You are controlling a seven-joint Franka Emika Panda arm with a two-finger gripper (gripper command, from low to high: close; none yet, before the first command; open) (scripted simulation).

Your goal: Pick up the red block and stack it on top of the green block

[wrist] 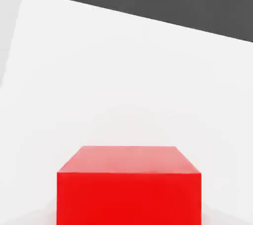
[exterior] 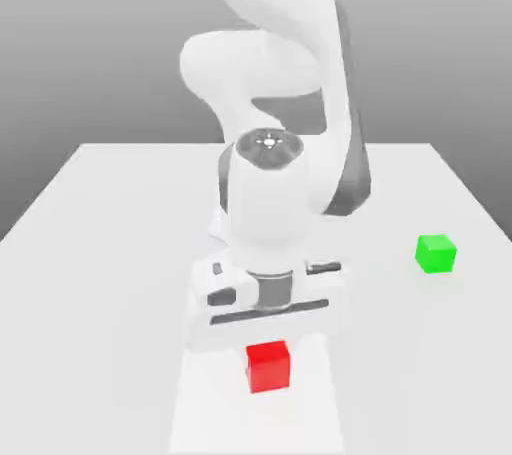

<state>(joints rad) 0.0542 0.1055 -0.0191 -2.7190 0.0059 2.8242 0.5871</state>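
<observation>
The red block [exterior: 268,365] sits near the front of the white table, directly under my hand. My gripper [exterior: 267,351] has come straight down over it and is shut on the red block, which looks to be resting on the table. In the hand view the red block [wrist: 129,189] looms very close, with its top face and one side showing. The green block [exterior: 436,253] stands alone on the table toward the exterior view's right, well apart from my gripper and the red block.
The white table [exterior: 100,243] stretches wide around both blocks, with its far edge against a grey backdrop. My white arm [exterior: 275,63] rises behind the hand and hides the middle of the table.
</observation>
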